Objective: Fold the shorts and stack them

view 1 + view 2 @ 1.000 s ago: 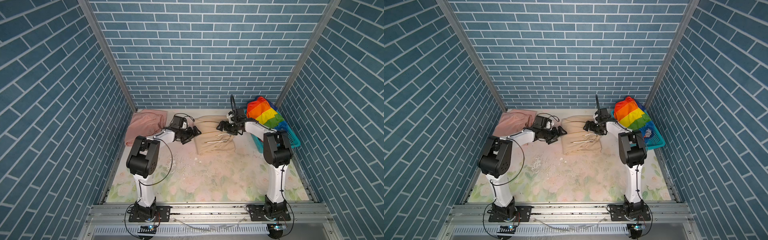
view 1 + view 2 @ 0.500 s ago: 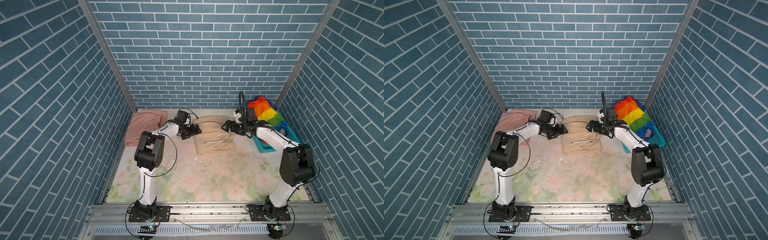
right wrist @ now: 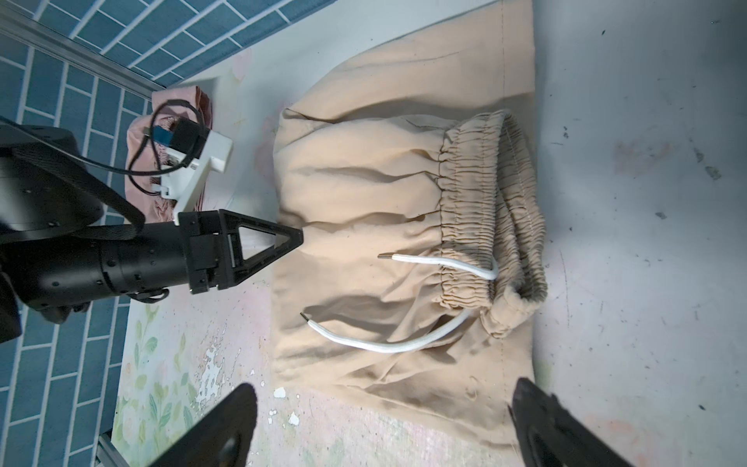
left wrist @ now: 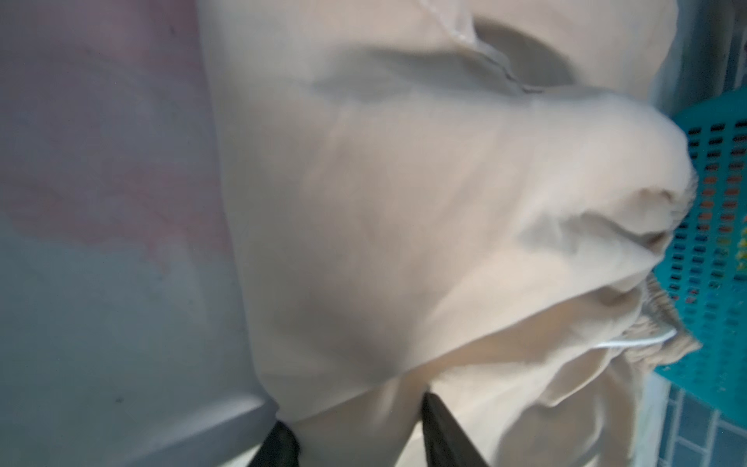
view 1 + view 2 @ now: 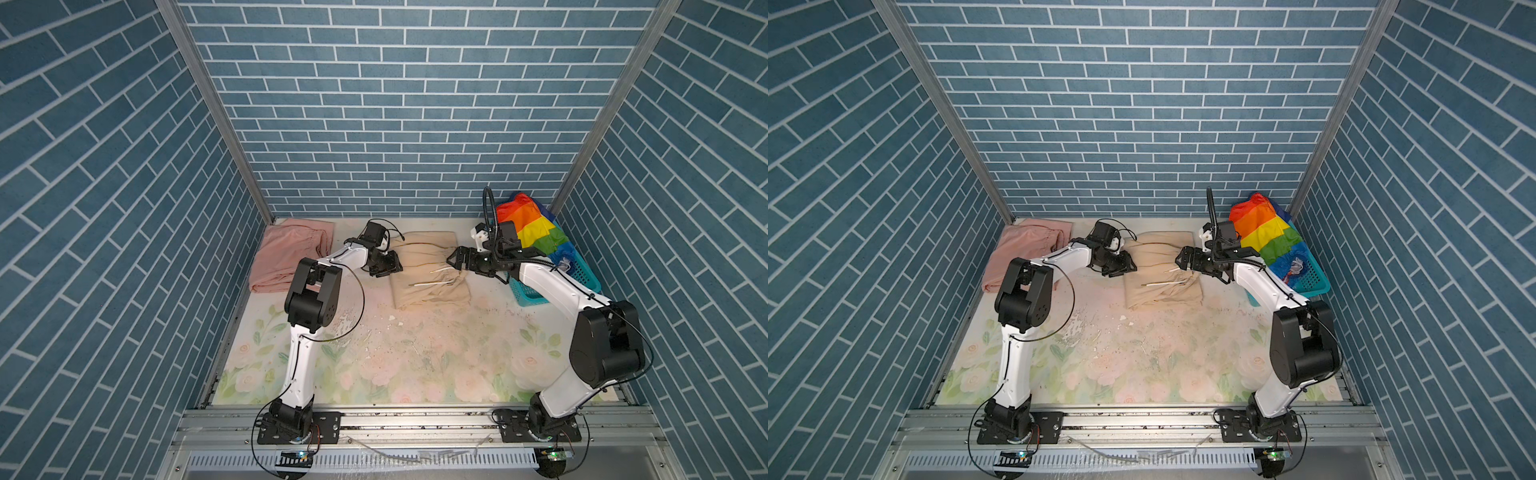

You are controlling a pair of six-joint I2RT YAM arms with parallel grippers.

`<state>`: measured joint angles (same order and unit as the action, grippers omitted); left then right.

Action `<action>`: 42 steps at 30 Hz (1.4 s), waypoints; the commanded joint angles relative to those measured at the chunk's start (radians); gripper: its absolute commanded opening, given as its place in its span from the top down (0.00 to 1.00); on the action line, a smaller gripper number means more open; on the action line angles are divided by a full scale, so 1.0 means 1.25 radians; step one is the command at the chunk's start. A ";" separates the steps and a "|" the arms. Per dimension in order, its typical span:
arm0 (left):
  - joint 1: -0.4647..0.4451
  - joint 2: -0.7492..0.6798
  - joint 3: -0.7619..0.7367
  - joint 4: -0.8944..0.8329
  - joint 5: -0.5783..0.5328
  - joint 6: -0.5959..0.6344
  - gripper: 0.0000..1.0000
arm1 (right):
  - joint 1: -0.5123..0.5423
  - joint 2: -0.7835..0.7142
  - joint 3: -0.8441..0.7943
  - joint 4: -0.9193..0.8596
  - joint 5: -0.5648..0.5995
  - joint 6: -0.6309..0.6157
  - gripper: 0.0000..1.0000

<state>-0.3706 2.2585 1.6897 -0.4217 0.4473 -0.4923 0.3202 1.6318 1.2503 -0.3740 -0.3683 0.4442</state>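
Observation:
The beige shorts (image 5: 428, 274) (image 5: 1163, 274) lie flat at the back middle of the table, with their elastic waist and white drawstring (image 3: 444, 265) on the right. My left gripper (image 5: 395, 266) (image 5: 1129, 266) (image 4: 355, 412) sits at their left edge, closing on a pinch of the beige fabric (image 4: 404, 202). My right gripper (image 5: 453, 257) (image 5: 1181, 257) (image 3: 384, 392) hovers open over their right side (image 3: 364, 182), holding nothing. The pink shorts (image 5: 286, 253) (image 5: 1023, 249) lie folded at the back left. The rainbow-striped shorts (image 5: 530, 226) (image 5: 1262, 228) hang over the basket.
A teal perforated basket (image 5: 528, 293) (image 5: 1312, 282) (image 4: 719, 242) stands at the back right against the wall. Blue brick walls close in the left, back and right. The floral table surface (image 5: 395, 353) shows scuffs and white flecks in front of the beige shorts.
My left gripper has reached the beige shorts' left edge and its jaws are closing on the fabric. The right arm has lifted and drawn back, and its gripper has stayed open over the shorts.

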 commanded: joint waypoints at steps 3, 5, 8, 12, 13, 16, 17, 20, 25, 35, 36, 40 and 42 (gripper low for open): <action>-0.014 0.015 0.037 -0.073 -0.040 0.048 0.96 | -0.005 -0.044 -0.025 -0.014 0.015 -0.018 0.02; -0.015 -0.005 0.056 -0.119 -0.072 0.083 1.00 | -0.005 -0.050 -0.029 -0.019 0.017 -0.021 0.01; -0.014 -0.032 0.122 -0.237 -0.163 0.164 1.00 | -0.005 -0.058 -0.038 -0.016 0.018 -0.019 0.02; -0.006 -0.018 0.275 -0.461 -0.316 0.270 1.00 | 0.016 -0.053 -0.053 0.012 -0.002 0.003 0.01; -0.006 -0.010 0.309 -0.511 -0.360 0.294 1.00 | 0.030 -0.045 -0.051 0.015 0.000 0.003 0.01; -0.005 0.001 0.376 -0.608 -0.495 0.354 1.00 | 0.075 -0.018 -0.033 0.017 0.016 0.002 0.02; -0.004 0.000 0.386 -0.626 -0.535 0.368 1.00 | 0.087 -0.009 -0.026 0.019 0.019 0.003 0.02; 0.005 -0.004 0.402 -0.656 -0.657 0.403 1.00 | 0.133 0.028 0.000 0.028 0.018 0.014 0.02; 0.027 -0.021 0.408 -0.651 -0.801 0.448 1.00 | 0.195 0.100 0.067 0.035 0.016 0.025 0.02; 0.082 -0.069 0.419 -0.554 -0.987 0.585 1.00 | 0.247 0.226 0.208 0.035 -0.008 0.048 0.01; 0.089 -0.070 0.423 -0.545 -0.987 0.590 1.00 | 0.248 0.241 0.227 0.032 -0.012 0.048 0.02; 0.108 -0.070 0.447 -0.519 -0.996 0.608 1.00 | 0.254 0.293 0.304 0.011 -0.025 0.048 0.02; 0.119 -0.072 0.454 -0.505 -0.995 0.613 1.00 | 0.259 0.313 0.335 0.001 -0.029 0.047 0.02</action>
<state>-0.2371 2.2063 2.2269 -1.0920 -0.7563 0.2443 0.6323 1.9938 1.6207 -0.3378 -0.3820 0.4828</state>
